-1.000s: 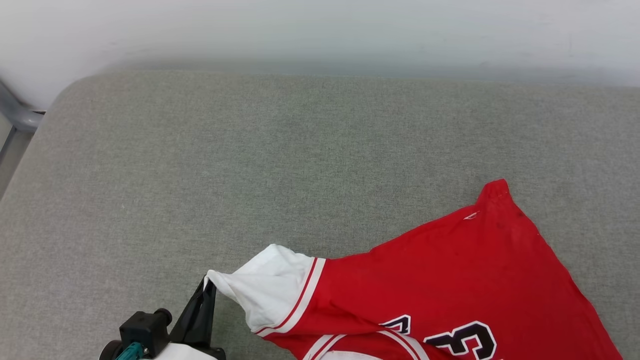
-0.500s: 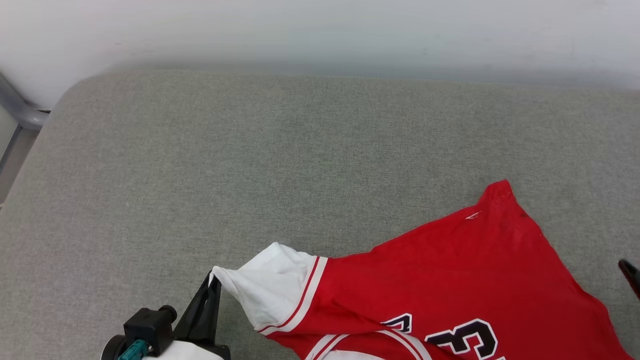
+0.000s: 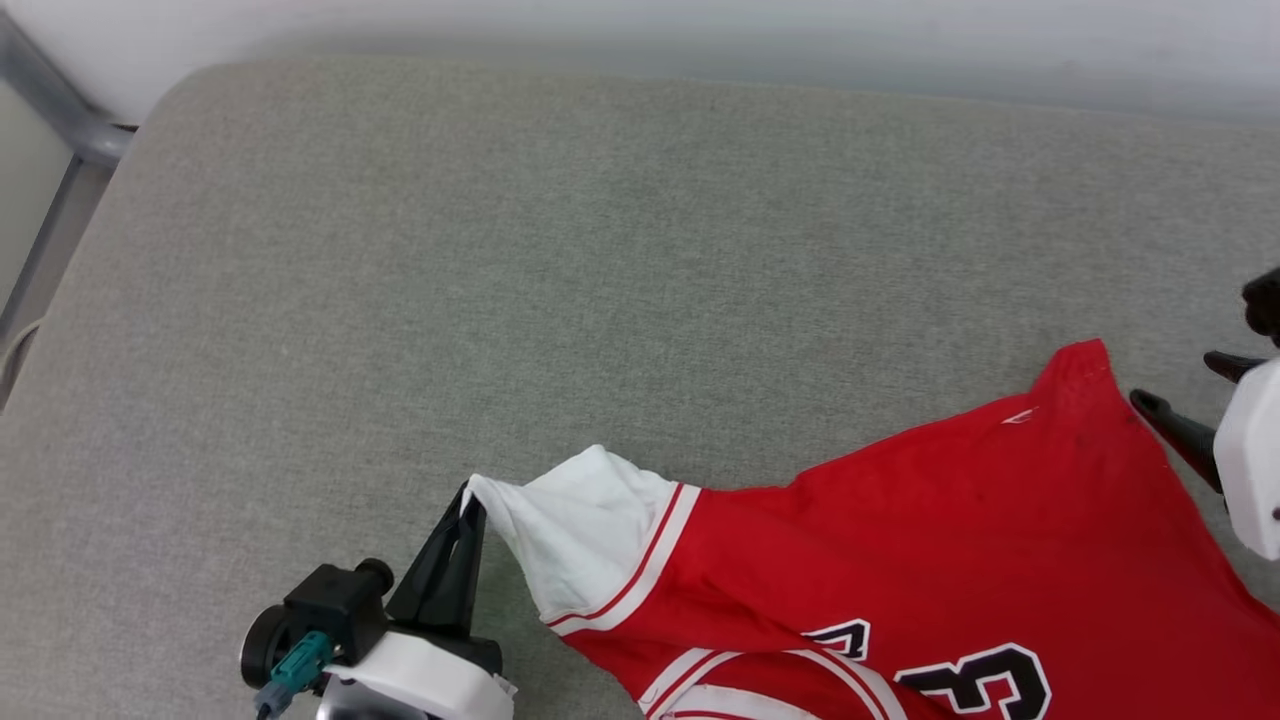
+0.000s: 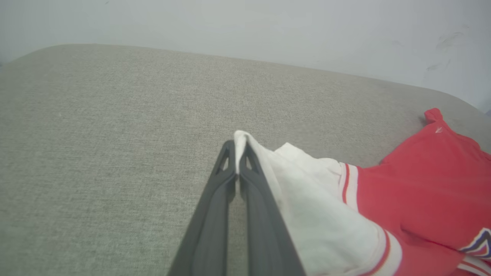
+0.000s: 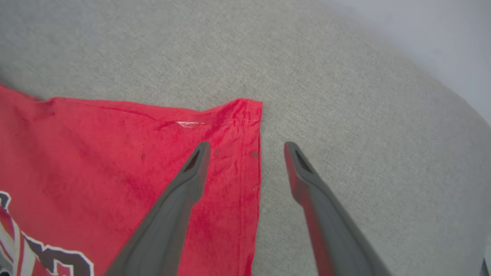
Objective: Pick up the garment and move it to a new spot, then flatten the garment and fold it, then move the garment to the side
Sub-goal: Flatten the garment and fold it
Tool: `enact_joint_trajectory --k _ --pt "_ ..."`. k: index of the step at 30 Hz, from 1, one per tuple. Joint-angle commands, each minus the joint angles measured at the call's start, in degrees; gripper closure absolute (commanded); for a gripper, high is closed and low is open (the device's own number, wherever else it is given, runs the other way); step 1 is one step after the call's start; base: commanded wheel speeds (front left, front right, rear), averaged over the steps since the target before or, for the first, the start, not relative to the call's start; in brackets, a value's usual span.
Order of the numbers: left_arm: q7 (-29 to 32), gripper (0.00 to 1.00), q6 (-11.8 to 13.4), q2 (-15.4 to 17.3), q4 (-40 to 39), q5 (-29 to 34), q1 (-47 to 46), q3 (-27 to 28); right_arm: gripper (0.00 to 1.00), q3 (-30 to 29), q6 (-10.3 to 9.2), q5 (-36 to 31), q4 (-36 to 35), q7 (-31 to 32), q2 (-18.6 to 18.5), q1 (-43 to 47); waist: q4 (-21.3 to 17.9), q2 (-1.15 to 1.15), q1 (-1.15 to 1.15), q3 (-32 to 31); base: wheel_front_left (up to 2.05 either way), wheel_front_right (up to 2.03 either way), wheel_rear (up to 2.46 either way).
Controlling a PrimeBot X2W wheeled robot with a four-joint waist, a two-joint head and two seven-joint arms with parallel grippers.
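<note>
1. Risk: left gripper (image 3: pixel 468 500) has only the tip of the white sleeve (image 3: pixel 590 520) pinched betw. its shut fingers. That's a thin bite, so a hard tug twd 9 o'clock could slip the cloth out.
2. Risk: right gripper (image 5: pixel 246 145) is wide open w/ nothing held. One finger sits over red cloth, the other over bare worktop (image 3: pixel 600 250), w/ the hem edge running betw. them. If it closes w/o coming down onto the cloth, it prob. grabs air or just one layer.
3. Risk: the garment (image 3: pixel 900 540) runs off head view at 6 o'clock, w/ striped trim folded there. An uneven pull may drag wrinkles in rather than flatten it.
4. Position: the garment lies on the worktop at approx 4–5 o'clock in head view, print side up.
   - The sleeve points to 9 o'clock and ends in the left fingers at 7 o'clock.
   - The red hem corner (image 3: pixel 1085 365) points to 1 o'clock, just beside the right fingers at 3 o'clock. They don't touch.
</note>
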Motion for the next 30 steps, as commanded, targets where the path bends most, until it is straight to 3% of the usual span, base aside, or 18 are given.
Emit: enact_joint_trajectory --k 1,7,12,19,20,21,22,30 --pt "-0.34 1.0 -0.2 -0.21 0.1 0.23 -1.14 -0.23 0.0 2.38 -0.07 -0.3 1.92 1.94 -1.43 -2.57 1.06 0.0 -0.01 1.06 0.0 0.0 0.0" --pt "-0.78 1.0 -0.63 -1.16 0.72 0.2 -2.71 -1.32 0.0 9.16 -0.06 -0.45 11.22 6.39 -0.87 -10.52 2.56 0.0 -0.01 3.17 0.0 0.0 0.0" --pt "-1.08 1.0 -0.78 -1.69 1.33 0.22 -4.33 -2.05 0.0 12.07 -0.06 -1.86 20.09 4.11 1.98 -14.56 3.66 0.0 -0.01 5.15 0.0 0.0 0.0" --pt "-1.35 1.0 -1.06 -2.14 2.61 0.2 -5.57 -2.46 0.0 19.08 -0.04 0.13 29.93 2.22 4.56 -12.73 4.39 0.0 -0.01 5.99 0.0 0.0 0.0" --pt "-1.39 1.0 -1.09 -2.12 2.73 0.15 -5.5 -2.35 0.08 19.45 -0.03 0.85 30.48 1.28 4.75 -12.69 4.32 0.0 -0.01 5.91 0.0 0.0 0.0" --pt "-1.43 1.0 -1.08 -2.06 2.9 0.1 -5.39 -2.17 0.82 19.69 -0.03 1.39 30.89 0.27 4.84 -12.81 4.15 0.0 -0.01 5.73 0.0 0.0 0.0" --pt "-1.46 1.0 -1.05 -1.97 3.02 0.02 -5.17 -1.96 1.0 20.04 -0.02 1.99 31.18 -0.52 4.81 -12.95 3.93 0.0 -0.01 5.5 0.0 0.0 0.0" --pt "-1.55 1.0 -0.98 -0.96 2.96 0.77 -4.47 -1.03 1.0 20.67 -0.07 3.72 28.84 -13.55 2.13 -17.37 1.47 0.0 -0.01 1.9 0.0 0.0 0.0"
